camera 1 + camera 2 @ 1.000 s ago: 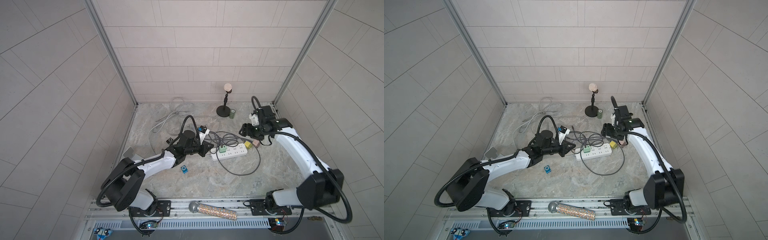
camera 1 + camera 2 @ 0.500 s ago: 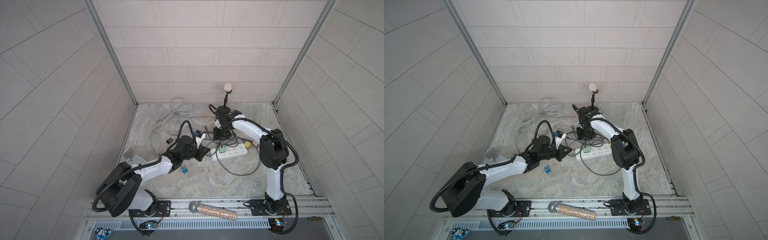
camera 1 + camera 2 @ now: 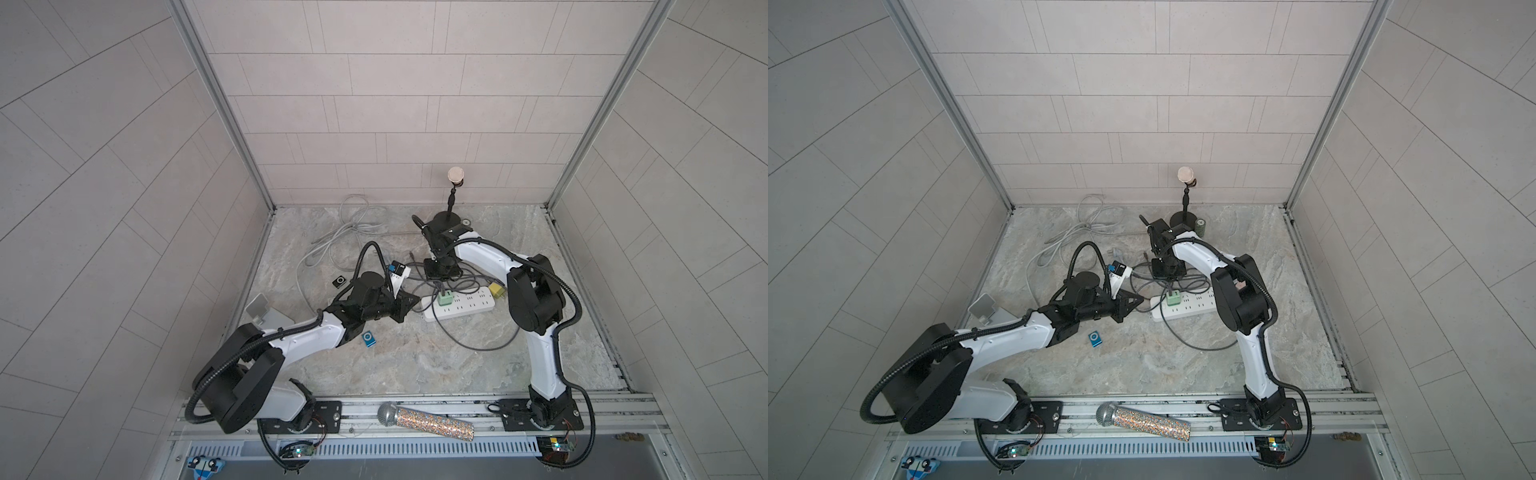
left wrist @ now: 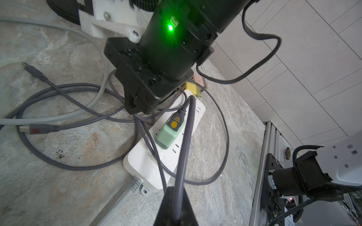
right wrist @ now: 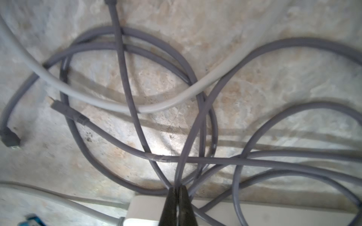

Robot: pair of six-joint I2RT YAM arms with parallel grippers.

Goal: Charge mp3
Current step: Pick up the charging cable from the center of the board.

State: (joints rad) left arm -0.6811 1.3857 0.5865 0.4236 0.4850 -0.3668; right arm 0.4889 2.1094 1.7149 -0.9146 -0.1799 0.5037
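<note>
A small blue mp3 (image 3: 369, 338) (image 3: 1095, 338) lies flat on the stone floor beside my left forearm. A black mp3 (image 3: 339, 281) lies further back on the left. My left gripper (image 3: 405, 305) (image 4: 177, 197) is shut on a dark grey cable (image 4: 185, 140) that runs to the plug (image 4: 175, 122) in the green charger (image 3: 445, 298) (image 4: 168, 135). That charger sits in the white power strip (image 3: 465, 305) (image 4: 145, 164). My right gripper (image 3: 442, 270) (image 5: 177, 188) points down into the cable tangle. Its jaws are shut on a dark grey cable (image 5: 183, 160). Loose connector ends (image 4: 29, 67) (image 5: 58, 106) lie on the floor.
A microphone stand (image 3: 453, 195) rises at the back wall with a green cylinder (image 3: 1201, 227) beside it. A light grey cable (image 3: 345, 232) coils at the back left. A yellow adapter (image 3: 497, 289) lies by the strip, a grey stand (image 3: 266, 316) at the left wall, a glitter microphone (image 3: 428, 419) on the front rail.
My right arm swung from the right side to the middle, came down over the cable tangle, and its jaws closed. My left gripper drew back slightly, still shut on its cable.
</note>
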